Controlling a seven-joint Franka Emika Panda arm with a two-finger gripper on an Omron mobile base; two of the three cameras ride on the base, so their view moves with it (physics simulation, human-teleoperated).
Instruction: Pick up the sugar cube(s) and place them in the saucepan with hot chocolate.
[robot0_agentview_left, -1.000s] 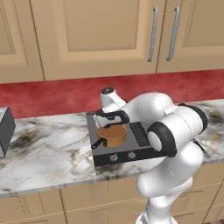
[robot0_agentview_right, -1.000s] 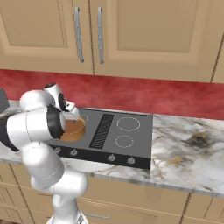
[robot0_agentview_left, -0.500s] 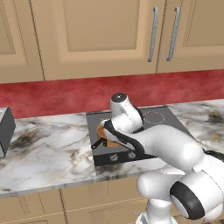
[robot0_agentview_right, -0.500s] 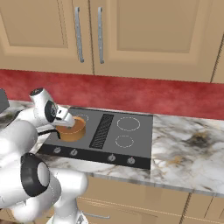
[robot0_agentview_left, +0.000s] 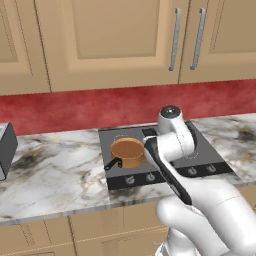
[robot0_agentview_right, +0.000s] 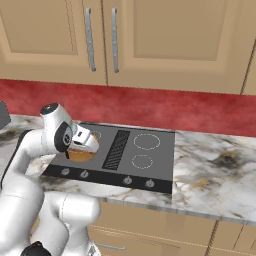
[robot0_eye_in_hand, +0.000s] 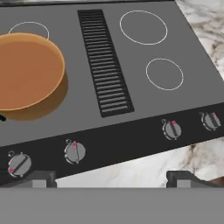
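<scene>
Saucepan (robot0_agentview_left: 128, 151) (orange-brown contents) sits on cooktop (robot0_agentview_left: 210, 162).

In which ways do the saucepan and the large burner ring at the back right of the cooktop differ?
The saucepan is a raised copper-orange pan with walls and flat orange-brown contents; the large burner ring is only a thin pale line drawn flat on the cooktop. The saucepan stands left of the central vent grille, the ring right of it. The saucepan casts a shadow; the ring casts none. Both are round.
</scene>
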